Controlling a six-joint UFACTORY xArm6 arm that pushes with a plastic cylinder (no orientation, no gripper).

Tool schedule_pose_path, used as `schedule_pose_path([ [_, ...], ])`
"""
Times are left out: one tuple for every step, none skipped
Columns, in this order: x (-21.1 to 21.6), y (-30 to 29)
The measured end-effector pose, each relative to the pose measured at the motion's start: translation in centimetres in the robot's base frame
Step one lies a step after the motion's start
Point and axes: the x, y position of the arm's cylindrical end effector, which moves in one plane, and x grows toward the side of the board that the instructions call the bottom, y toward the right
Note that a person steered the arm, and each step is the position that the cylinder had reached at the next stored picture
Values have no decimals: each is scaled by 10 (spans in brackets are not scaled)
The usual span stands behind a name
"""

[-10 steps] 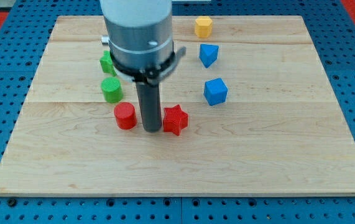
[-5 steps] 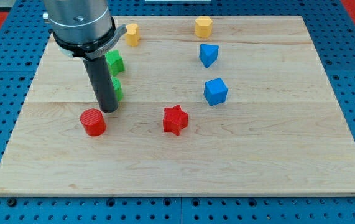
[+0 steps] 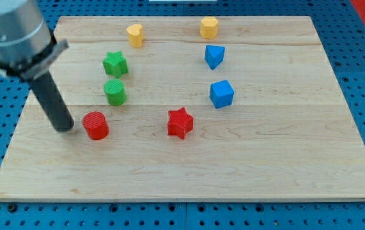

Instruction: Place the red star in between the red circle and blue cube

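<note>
The red star [image 3: 180,122] lies just below the board's middle, flat on the wood and touching nothing. The blue cube [image 3: 221,94] sits near it at about 2 o'clock. The red circle [image 3: 96,124] lies well off at 9 o'clock from the star, level with it. So the star lies between the two, nearer the cube and a little below the line joining them.

My tip [image 3: 63,129] stands just beside the circle at its 9 o'clock; I cannot tell whether they touch. The rod leans up toward the view's top left. There are no jaws on this arm, only the rod, so nothing is gripped.

A green cylinder [image 3: 114,92] stands at 1 o'clock from the circle, with a green star [image 3: 114,64] just above it. A second blue block [image 3: 214,56] lies at 12 o'clock from the cube. Two yellow blocks [image 3: 135,35] [image 3: 209,27] sit near the top edge of the board [image 3: 284,160].
</note>
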Motion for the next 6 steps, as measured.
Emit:
schedule_pose_path([
  [8, 21],
  [-15, 36],
  [-23, 69],
  [-3, 71],
  [12, 111],
  [12, 147],
])
